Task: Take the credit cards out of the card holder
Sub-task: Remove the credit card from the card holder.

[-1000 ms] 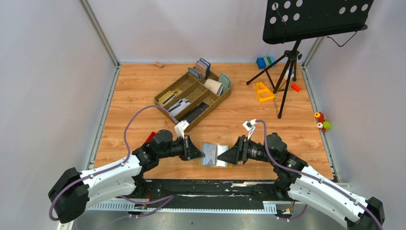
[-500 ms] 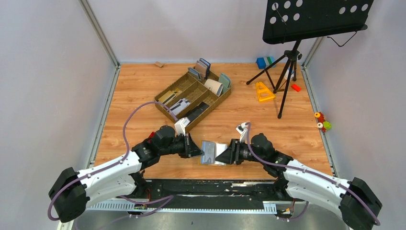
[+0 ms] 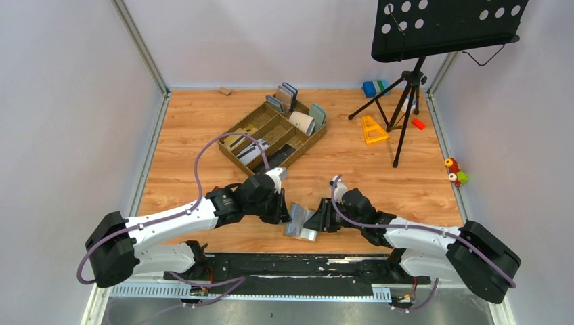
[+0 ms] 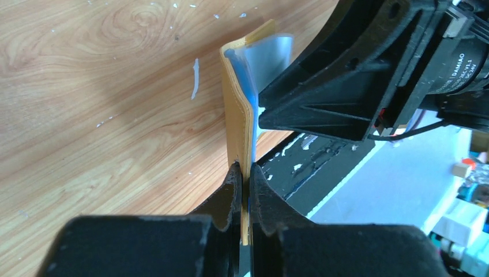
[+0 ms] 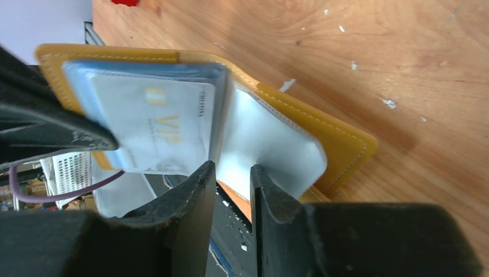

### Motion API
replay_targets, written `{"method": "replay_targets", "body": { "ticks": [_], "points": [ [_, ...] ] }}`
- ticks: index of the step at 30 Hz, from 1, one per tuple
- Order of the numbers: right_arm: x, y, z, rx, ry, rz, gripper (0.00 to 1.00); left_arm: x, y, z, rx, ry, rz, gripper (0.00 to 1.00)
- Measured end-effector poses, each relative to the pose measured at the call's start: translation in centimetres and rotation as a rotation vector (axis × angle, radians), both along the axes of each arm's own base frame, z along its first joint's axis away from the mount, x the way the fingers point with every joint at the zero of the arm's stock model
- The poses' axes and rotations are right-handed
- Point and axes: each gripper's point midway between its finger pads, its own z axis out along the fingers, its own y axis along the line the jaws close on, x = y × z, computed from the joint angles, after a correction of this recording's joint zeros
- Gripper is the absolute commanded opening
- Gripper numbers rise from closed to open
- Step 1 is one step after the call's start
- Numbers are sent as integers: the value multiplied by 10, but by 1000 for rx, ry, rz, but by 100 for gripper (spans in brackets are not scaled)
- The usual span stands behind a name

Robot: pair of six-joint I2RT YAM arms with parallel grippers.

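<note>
The mustard-yellow card holder stands half open near the table's front edge, between my two grippers. My left gripper is shut on the edge of its left flap, yellow leather and blue lining pinched between the tips. In the right wrist view a pale credit card marked VIP sits in the blue sleeve of that flap. My right gripper is at the holder's inner fold. Its jaws stand narrowly apart with the pale lining just past the tips and nothing visibly pinched.
A brown divided tray with wallets and cards lies at the back centre. A music stand's tripod, a yellow triangle and small toys are at the right. The black front rail runs right below the holder.
The left gripper turned, still gripping the flap, and tilted the holder up. The right gripper came down to the holder's fold and its jaws narrowed.
</note>
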Motion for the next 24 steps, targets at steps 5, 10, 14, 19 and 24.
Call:
{"method": "replay_targets", "body": {
  "ticks": [5,10,14,19,24],
  "points": [
    [2,-1,-17,-43,23,-11,26,1,1,-5,73,-23,-10,9],
    [4,0,-27,-55,33,-10,25,-1,4,-13,106,-17,-24,19],
    [4,1,-32,-60,40,-8,25,-1,2,-18,115,-10,-29,22],
    [4,4,-32,-54,36,-2,25,-1,-1,-28,132,5,-44,37],
    [2,6,-33,-54,31,11,24,-1,-1,-33,145,13,-51,28]
  ]
}}
